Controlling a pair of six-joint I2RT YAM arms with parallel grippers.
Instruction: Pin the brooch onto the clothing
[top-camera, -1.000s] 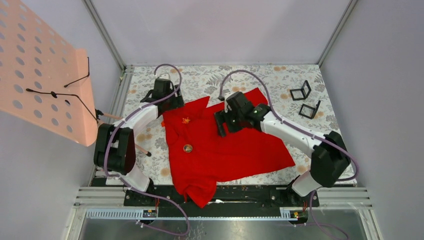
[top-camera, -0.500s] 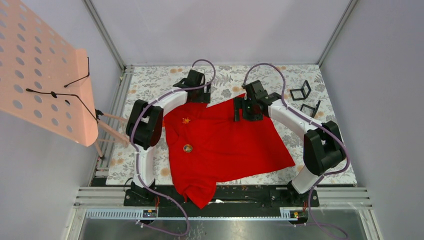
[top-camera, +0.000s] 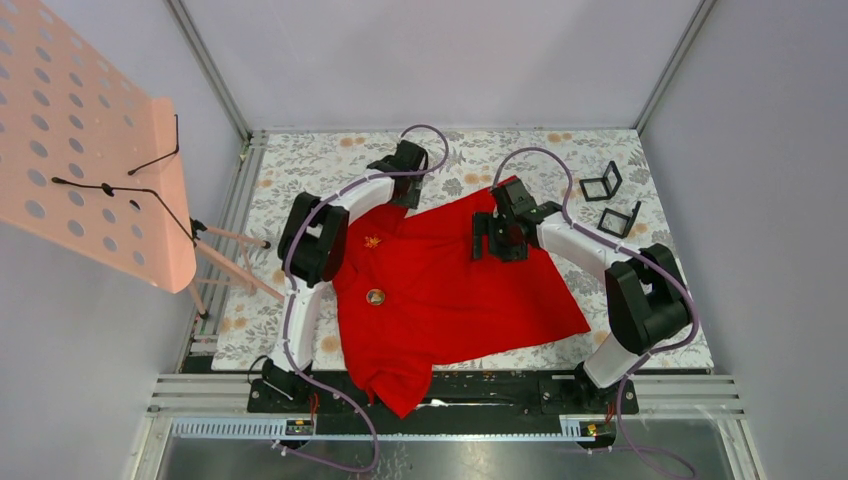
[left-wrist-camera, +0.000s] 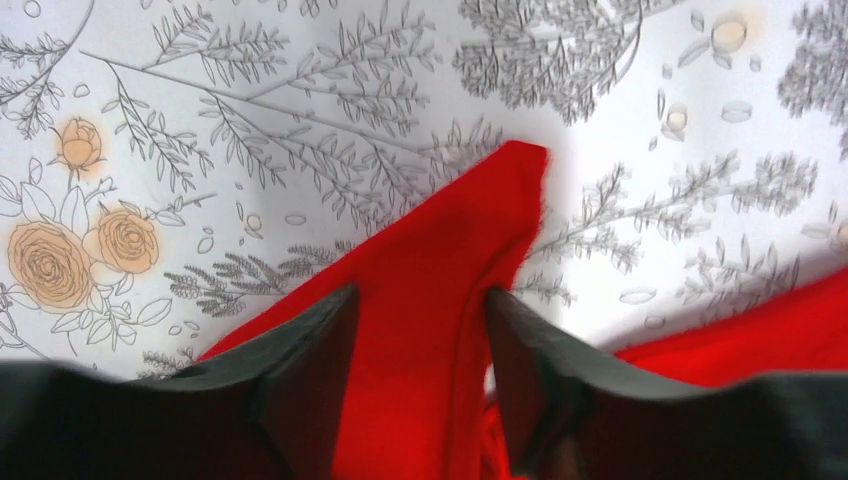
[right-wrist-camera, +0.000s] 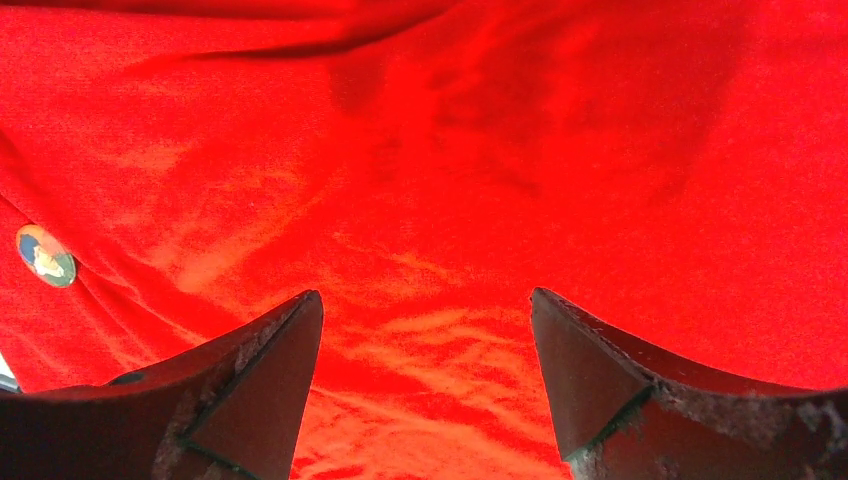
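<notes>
Top external view shows the bright red short-sleeved fabric shirt (top-camera: 470, 300) spread flat at the centre of the floral-patterned table (top-camera: 290, 160), front upward, presumably so that the pinning area lies smooth and within reach. The small round brooch with a coloured face (top-camera: 376, 296) rests on the shirt at about 9 o'clock from its middle. Whether its pin passes through the fabric cannot be told.

The left hand (top-camera: 407, 198) sits at the shirt's 12 o'clock edge. In the left wrist view its fingers (left-wrist-camera: 300, 380) stand moderately apart, straddling a pointed red flap that lies on the table; no clamping is visible.

The right hand (top-camera: 494, 245) hovers over the shirt at 1 o'clock. Its fingers (right-wrist-camera: 250, 380) are spread wide and empty, and the brooch (right-wrist-camera: 45, 255) appears at 9 o'clock in the right wrist view.

Judgement: both hands are placed to smooth or steady the fabric, well apart from the brooch.
</notes>
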